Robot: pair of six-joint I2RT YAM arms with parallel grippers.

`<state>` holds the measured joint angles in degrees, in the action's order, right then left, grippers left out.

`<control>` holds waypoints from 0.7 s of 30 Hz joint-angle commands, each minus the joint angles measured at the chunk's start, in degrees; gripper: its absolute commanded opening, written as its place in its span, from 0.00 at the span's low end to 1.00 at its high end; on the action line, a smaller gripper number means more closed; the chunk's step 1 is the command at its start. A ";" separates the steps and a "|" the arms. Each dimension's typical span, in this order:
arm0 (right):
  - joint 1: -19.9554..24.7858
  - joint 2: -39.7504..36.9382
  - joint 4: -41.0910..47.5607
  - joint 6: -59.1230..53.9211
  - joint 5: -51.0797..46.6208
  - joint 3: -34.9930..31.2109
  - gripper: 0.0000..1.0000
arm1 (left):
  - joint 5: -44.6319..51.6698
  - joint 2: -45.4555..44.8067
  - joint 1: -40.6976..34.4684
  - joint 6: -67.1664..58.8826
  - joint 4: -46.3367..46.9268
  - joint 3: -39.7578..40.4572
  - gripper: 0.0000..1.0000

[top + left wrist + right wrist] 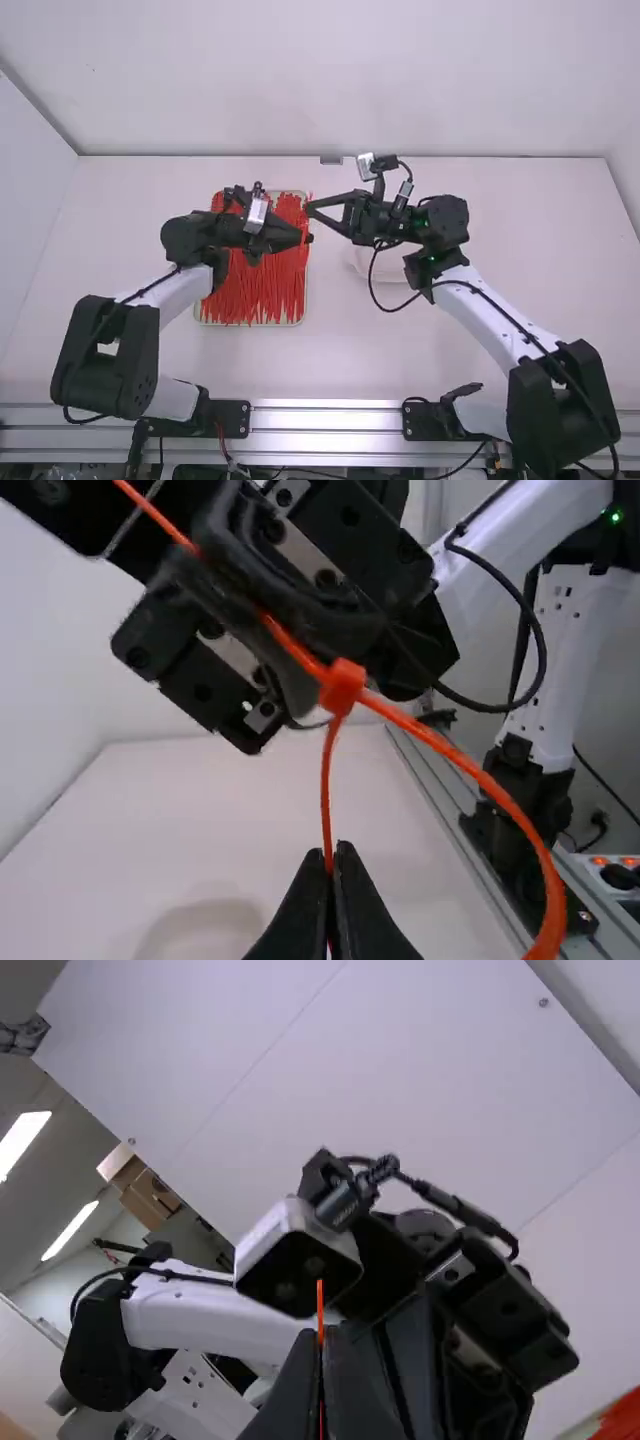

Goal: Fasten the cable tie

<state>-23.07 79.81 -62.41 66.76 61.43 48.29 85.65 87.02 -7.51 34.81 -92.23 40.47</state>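
Note:
A red cable tie is held in the air between both grippers, above the right edge of the tray [250,322]. Its square head [343,685] sits on the looped strap [480,790]. My left gripper [328,865] is shut on the strap's thin end just below the head. My right gripper [262,620] is clamped on the strap right behind the head. In the right wrist view a thin red strand [319,1310] stands between my right gripper's [320,1355] closed fingers. In the high view the left gripper [304,238] and right gripper [311,207] nearly touch.
The tray holds a pile of several loose red cable ties [255,285] under the left arm. A pale low container [362,262] lies beneath the right arm. An aluminium rail [320,410] runs along the table's front edge.

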 commanded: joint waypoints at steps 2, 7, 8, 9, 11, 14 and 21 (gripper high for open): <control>1.84 -1.05 -4.00 3.41 -2.73 1.57 0.00 | 3.93 -0.02 -0.44 -4.92 0.20 -4.63 0.01; 4.13 -1.05 -6.71 5.46 -2.95 1.57 0.00 | 3.69 -0.02 -0.42 -7.80 0.15 -9.16 0.01; 4.57 -1.05 -6.97 5.49 -3.02 1.57 0.00 | 3.80 -0.02 -0.42 -8.39 0.17 -9.68 0.01; 4.90 -1.05 -7.13 5.75 -3.21 1.57 0.00 | 4.04 -0.02 -0.44 -9.25 0.22 -10.36 0.01; 5.97 -1.05 -7.85 7.17 -3.15 1.57 0.00 | 3.89 -0.02 -0.42 -10.54 0.20 -11.98 0.02; 6.86 -1.05 -8.68 8.50 -3.17 1.57 0.00 | 3.91 -0.02 -0.44 -12.17 0.22 -13.53 0.02; 7.39 -1.05 -9.62 8.50 -3.41 1.57 0.00 | 4.09 -0.02 -0.42 -13.90 0.26 -15.78 0.02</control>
<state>-17.23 79.83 -70.35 74.50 65.21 48.25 82.78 86.67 -7.53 23.22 -92.29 27.07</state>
